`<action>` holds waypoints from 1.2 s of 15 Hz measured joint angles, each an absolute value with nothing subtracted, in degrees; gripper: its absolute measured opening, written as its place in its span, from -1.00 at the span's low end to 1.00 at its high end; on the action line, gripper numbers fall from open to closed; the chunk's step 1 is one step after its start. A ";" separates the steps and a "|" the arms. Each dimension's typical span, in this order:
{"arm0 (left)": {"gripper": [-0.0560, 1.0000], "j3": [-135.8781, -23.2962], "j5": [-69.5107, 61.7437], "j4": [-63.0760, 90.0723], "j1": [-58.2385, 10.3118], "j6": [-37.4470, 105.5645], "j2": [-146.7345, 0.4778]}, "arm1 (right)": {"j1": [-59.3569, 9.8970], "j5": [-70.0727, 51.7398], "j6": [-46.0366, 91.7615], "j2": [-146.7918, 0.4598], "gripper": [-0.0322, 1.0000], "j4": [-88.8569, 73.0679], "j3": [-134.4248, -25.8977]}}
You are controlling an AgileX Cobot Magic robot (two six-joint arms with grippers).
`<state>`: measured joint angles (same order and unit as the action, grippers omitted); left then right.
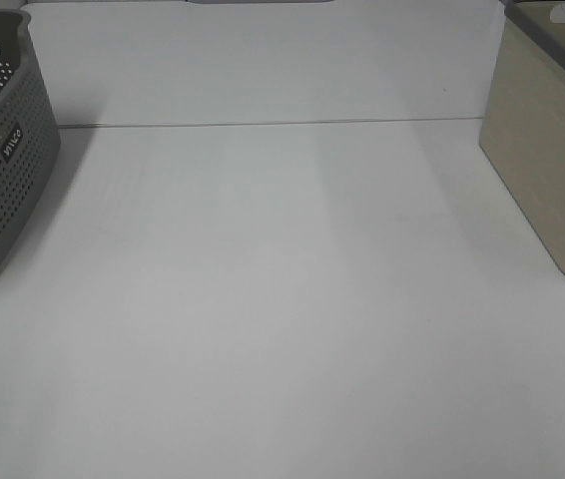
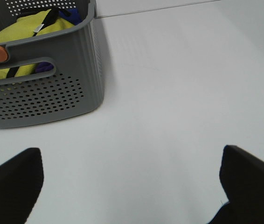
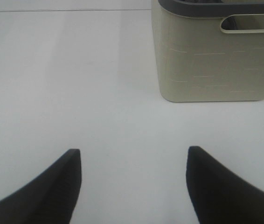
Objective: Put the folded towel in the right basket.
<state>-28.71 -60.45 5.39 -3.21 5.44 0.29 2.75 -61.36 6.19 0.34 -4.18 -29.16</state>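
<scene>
From the high camera you see a white table (image 1: 282, 299) with a grey perforated basket (image 1: 3, 160) at left and a beige basket (image 1: 552, 150) at right. Your left gripper (image 2: 129, 182) hangs spread and empty near the grey basket (image 2: 52, 88), which holds yellow cloth (image 2: 29, 28), possibly the towel. Your right gripper (image 3: 134, 182) stands parted and empty, facing the beige basket (image 3: 206, 60).

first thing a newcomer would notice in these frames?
Probably the grey perforated basket at the table's left edge, with a bright yellow cloth bundled inside. Next, the plain beige basket at the right edge; little of its inside shows. Between them the white table lies bare, and both the left gripper and right gripper hover open and hold nothing.
</scene>
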 joint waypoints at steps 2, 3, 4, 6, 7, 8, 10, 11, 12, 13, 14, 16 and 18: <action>0.95 -28.71 -60.45 5.39 -3.21 5.44 0.29 | 2.75 -61.36 6.19 0.34 0.27 -4.18 -29.05; 0.95 -28.71 -60.45 5.39 -3.21 5.44 0.29 | 2.75 -61.36 6.19 0.34 0.27 -4.18 -29.05; 0.95 -28.71 -60.45 5.39 -3.21 5.44 0.29 | 2.75 -61.36 6.19 0.34 0.27 -4.18 -29.05; 0.95 -28.71 -60.45 5.39 -3.21 5.44 0.29 | 2.75 -61.36 6.19 0.34 0.27 -4.24 -29.05; 0.95 -28.71 -60.45 5.39 -3.21 5.44 0.29 | 2.75 -61.36 6.19 0.34 0.27 -4.41 -29.05; 0.95 -28.71 -60.45 5.39 -3.21 5.44 0.29 | 2.69 -61.31 6.19 0.34 0.27 -4.58 -29.05; 0.95 -28.71 -60.45 5.39 -3.21 5.44 0.29 | 1.26 -61.31 6.19 0.34 0.27 -4.81 -29.05; 0.95 -28.71 -60.45 5.39 -3.21 5.44 0.29 | -0.34 -61.31 6.19 0.34 0.27 -5.04 -29.05; 0.95 -28.71 -60.45 5.39 -3.21 5.44 0.29 | -1.09 -61.31 6.19 0.34 0.27 -5.21 -29.05; 0.95 -28.71 -60.45 5.39 -3.21 5.44 0.29 | -1.15 -61.31 6.19 0.34 0.27 -5.21 -29.05; 0.95 -28.71 -60.45 5.39 -3.21 5.44 0.29 | -0.86 -61.31 6.19 0.34 0.27 -5.27 -29.05; 0.95 -28.71 -60.45 5.39 -3.21 5.44 0.29 | 0.57 -61.31 6.19 0.34 0.27 -5.27 -29.05; 0.95 -28.71 -60.45 5.39 -3.21 5.44 0.29 | 1.55 -61.31 6.19 0.34 0.27 -5.27 -29.05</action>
